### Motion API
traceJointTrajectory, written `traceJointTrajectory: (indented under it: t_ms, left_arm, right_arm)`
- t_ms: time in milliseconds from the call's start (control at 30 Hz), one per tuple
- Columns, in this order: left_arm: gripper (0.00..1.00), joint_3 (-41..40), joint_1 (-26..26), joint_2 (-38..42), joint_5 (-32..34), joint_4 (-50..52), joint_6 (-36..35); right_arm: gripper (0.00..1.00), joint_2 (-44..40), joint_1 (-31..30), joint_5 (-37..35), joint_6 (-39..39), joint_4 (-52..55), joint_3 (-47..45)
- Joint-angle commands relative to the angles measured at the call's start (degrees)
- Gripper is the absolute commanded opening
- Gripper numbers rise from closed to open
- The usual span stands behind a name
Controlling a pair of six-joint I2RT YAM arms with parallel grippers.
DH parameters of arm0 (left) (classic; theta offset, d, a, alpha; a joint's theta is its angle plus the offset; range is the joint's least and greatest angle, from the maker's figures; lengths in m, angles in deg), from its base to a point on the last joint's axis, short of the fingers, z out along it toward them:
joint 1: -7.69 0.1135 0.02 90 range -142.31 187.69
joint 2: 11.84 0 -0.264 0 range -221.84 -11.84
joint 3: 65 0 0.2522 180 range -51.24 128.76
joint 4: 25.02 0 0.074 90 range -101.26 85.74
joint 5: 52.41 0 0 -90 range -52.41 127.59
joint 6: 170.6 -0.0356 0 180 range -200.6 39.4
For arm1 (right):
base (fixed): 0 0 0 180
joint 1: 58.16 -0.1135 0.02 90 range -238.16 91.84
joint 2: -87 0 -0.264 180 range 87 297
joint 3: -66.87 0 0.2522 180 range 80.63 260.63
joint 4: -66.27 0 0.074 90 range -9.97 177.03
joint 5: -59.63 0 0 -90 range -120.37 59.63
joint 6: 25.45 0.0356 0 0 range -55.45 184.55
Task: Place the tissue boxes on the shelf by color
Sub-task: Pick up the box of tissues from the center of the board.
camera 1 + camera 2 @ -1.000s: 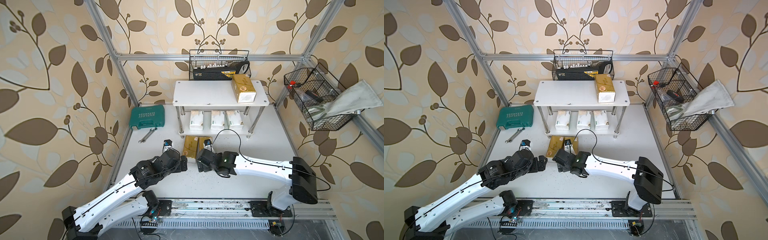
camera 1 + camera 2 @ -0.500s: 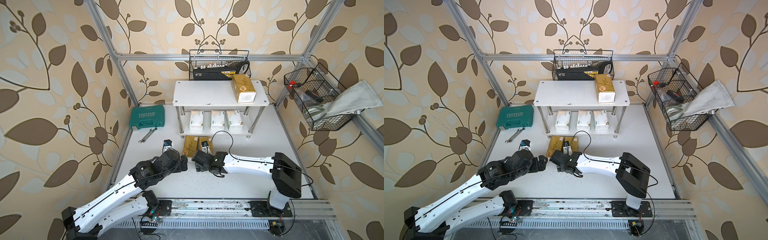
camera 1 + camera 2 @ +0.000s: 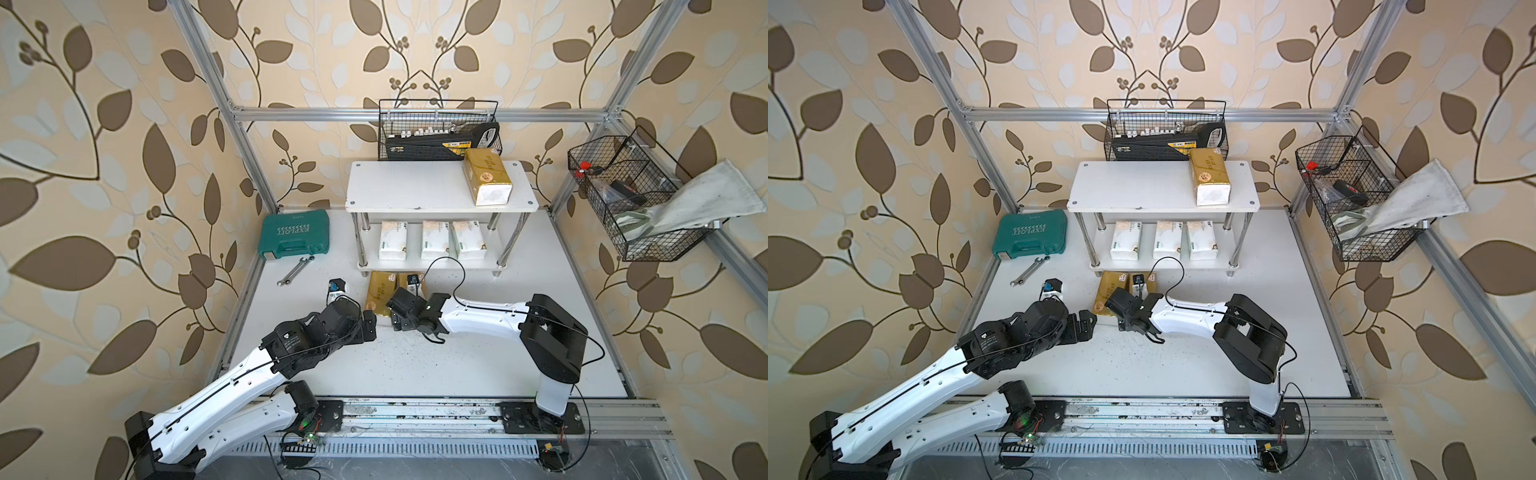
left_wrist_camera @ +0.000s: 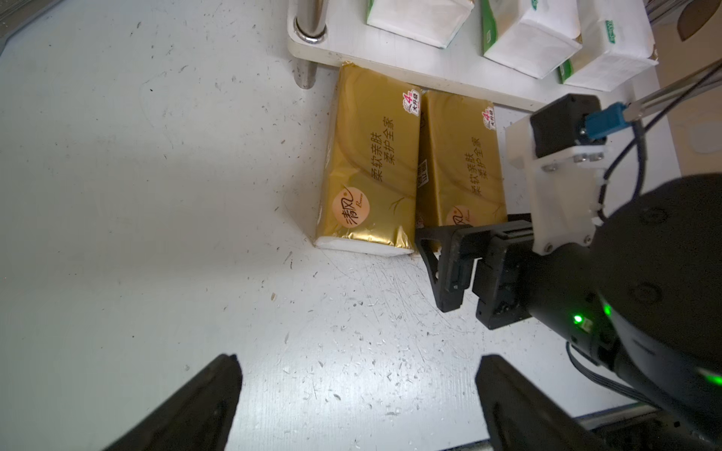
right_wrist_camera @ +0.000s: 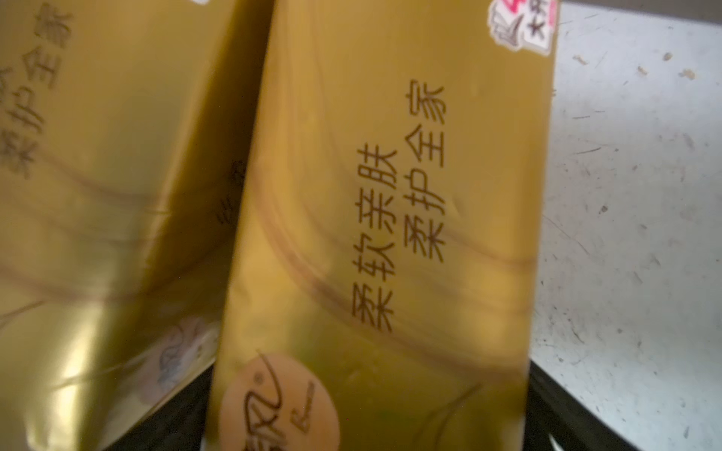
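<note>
Right end effector (image 5: pixel 363 414) astride 柔软亲肤 pack (image 5: pixel 390 195)

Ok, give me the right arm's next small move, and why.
Probably close the right claw: its open jaws straddle the end of a gold pack lying on the table, and it likely belongs on top of the shelf, beside the shelved gold pack.

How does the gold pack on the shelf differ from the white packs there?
The gold pack lies on the top board; the white packs lie on the lower board. The gold pack is alone; the white packs are three in a row. All lie flat.
</note>
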Motion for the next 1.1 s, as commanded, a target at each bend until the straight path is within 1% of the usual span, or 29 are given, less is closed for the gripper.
traceJointTrajectory:
  t_ms: [0,233,367,633,767,1067]
  left_arm:
    - [0.99,1.8,0.6,-0.5,0.0,-1.3,-1.2]
    - [0.99,2.7,0.6,-1.4,-0.1,-1.8,-1.2]
    - [0.99,3.9,0.6,-1.7,0.1,-1.7,-1.3]
    - [0.99,8.2,0.6,-2.5,0.9,-0.5,-1.3]
    - [0.99,11.6,0.6,-3.0,1.2,0.6,-1.9]
    - [0.99,23.4,0.6,-6.2,1.0,3.9,-5.2]
  right_arm:
    - [0.96,1.5,0.1,1.1,-1.3,-1.0,1.5]
    - [0.8,0.1,0.2,2.9,-2.2,-2.0,-1.2]
    - [0.74,-2.9,0.1,4.1,-2.4,-1.6,-3.4]
    - [0.73,-10.4,-1.1,4.9,-2.7,2.3,-6.8]
    - [0.72,-15.2,-2.8,5.0,-2.8,5.4,-7.1]
    - [0.72,-25.4,-7.8,3.1,-3.0,15.9,-2.6]
